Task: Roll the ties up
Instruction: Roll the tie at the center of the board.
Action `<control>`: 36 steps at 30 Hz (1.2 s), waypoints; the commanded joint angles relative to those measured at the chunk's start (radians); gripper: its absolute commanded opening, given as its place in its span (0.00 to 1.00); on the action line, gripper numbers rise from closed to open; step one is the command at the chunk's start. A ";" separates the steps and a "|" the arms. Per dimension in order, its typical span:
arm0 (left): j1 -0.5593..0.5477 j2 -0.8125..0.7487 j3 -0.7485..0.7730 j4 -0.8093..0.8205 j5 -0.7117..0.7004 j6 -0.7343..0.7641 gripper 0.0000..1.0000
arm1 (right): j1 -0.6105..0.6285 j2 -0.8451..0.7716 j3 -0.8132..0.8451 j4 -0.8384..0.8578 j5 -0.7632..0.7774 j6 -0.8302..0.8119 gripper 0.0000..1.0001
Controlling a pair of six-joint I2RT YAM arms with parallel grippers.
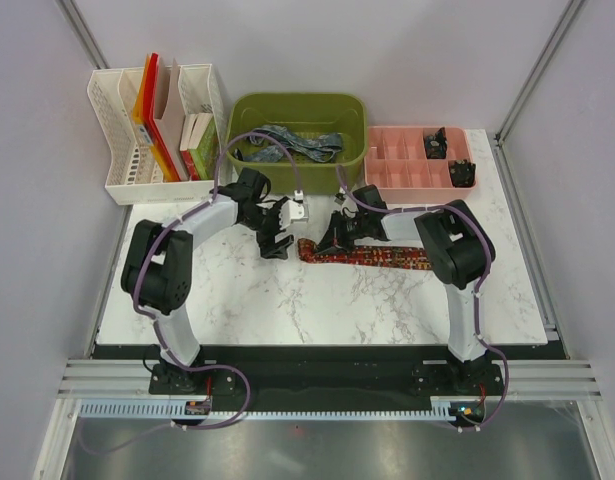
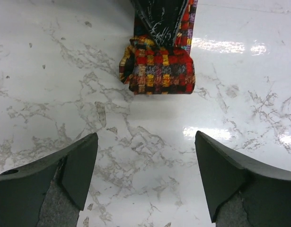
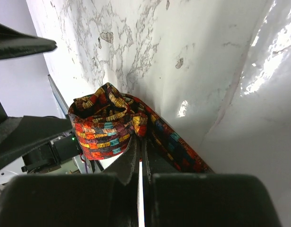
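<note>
Right, near edge first: both arm bases sit on a black rail (image 1: 317,362) at the bottom of the top view. The surface (image 1: 287,300) is glossy white marble-look with grey veins, and both wrist views show glare patches on it. Plain grey walls close it in at the back and sides.

Centre frame, the left claw (image 2: 146,137) is released: dark fingers wide apart, only bare surface between them, near the red tie (image 2: 159,71) but apart from it. That tie is woven red/orange/yellow/dark check. It lies mid-surface as a flat strip running right, with its left end curled into a loose roll. The right claw (image 3: 139,146) is clenched, tips buried in that roll. Can't tell whether fabric is nipped between them. Part of the strip is hidden under the right arm (image 1: 457,250).

Back row:
- upper left: white slotted file rack (image 1: 112,120) with folders
- middle: olive plastic tub (image 1: 249,108) holding the blue-grey tie (image 1: 302,143)
- upper right: pink compartment tray (image 1: 387,165), dark contents too small to make out
</note>
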 commanded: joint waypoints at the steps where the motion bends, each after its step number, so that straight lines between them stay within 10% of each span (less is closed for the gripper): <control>1: -0.030 -0.019 -0.014 0.068 0.072 -0.040 0.90 | 0.011 0.046 -0.018 -0.065 0.120 -0.042 0.00; 14: -0.134 0.047 -0.048 0.200 -0.030 -0.050 0.92 | 0.039 0.033 -0.034 0.012 0.101 0.006 0.00; 24: -0.121 0.071 -0.072 0.111 -0.120 -0.021 0.58 | 0.065 0.142 0.070 0.055 0.072 -0.007 0.00; 36: -0.117 0.060 -0.106 0.088 -0.149 -0.034 0.46 | 0.094 -0.040 0.011 0.033 0.048 0.119 0.00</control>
